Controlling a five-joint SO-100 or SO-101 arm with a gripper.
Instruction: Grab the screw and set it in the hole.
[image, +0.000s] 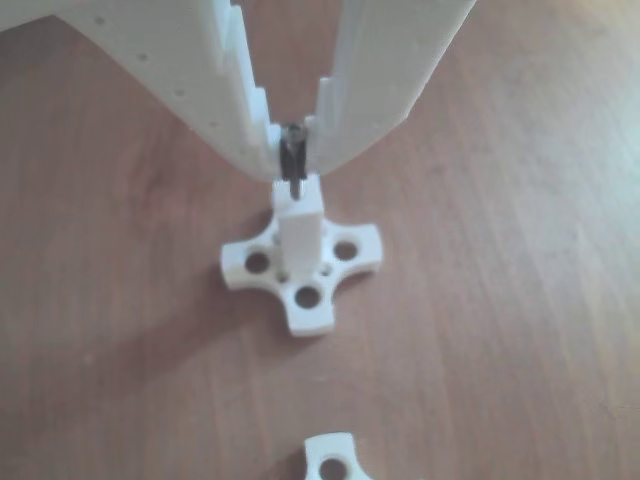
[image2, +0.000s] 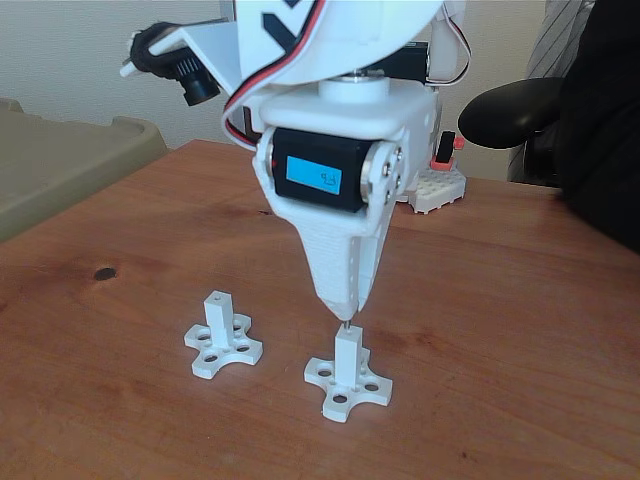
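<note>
tool (image: 293, 150) tips pinched on the screw (image: 293, 168), held upright – its lower end at the hole (image: 297, 197) in the top of the white post (image2: 346, 352) directly beneath. a second post (image2: 218, 317) stands on the wooden worktop (image2: 500, 330) left of the tool in the fixed view, well apart.

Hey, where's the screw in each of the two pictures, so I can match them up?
Other view: the screw sits upper centre, pinched between the claw tips, its point at the top of the white post.
Fixed view: the screw is lower centre, a short dark sliver between claw and post.
Shared landmark: that post's cross-shaped base.
</note>
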